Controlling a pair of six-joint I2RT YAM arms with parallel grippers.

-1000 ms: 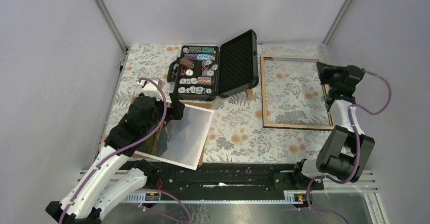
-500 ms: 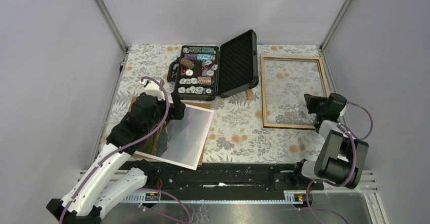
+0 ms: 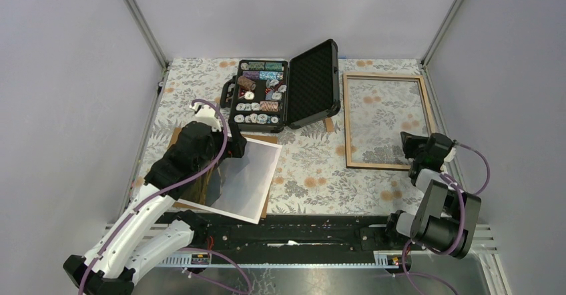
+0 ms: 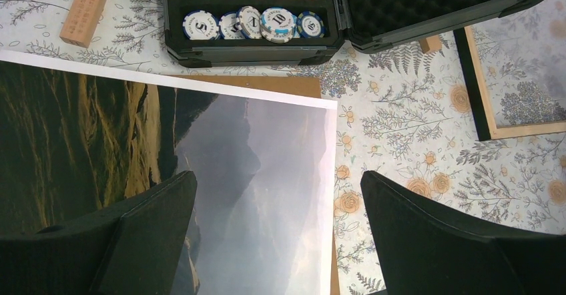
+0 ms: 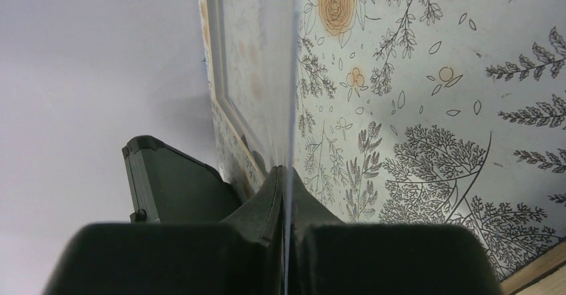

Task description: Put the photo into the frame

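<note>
**Floral table: photo lower left, frame upper right**

Floral cloth covers the table. Lower left, the photo lies on a brown board, with the left gripper over its upper part, fingers wide apart. The frame lies flat at upper right. At its lower right corner the right gripper is pinched tight on a thin clear pane. An open case sits at upper centre, and its chips read 5 and 10.

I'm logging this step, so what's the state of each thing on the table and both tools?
Light wooden rectangular frame: lying flat, unfilled.
White-bordered mountain photo: flat, face up on brown board, outside the frame.
Black poker chip case: open, lid raised.
Left tool: open, above the photo.
Right tool: shut on thin clear pane.
</note>
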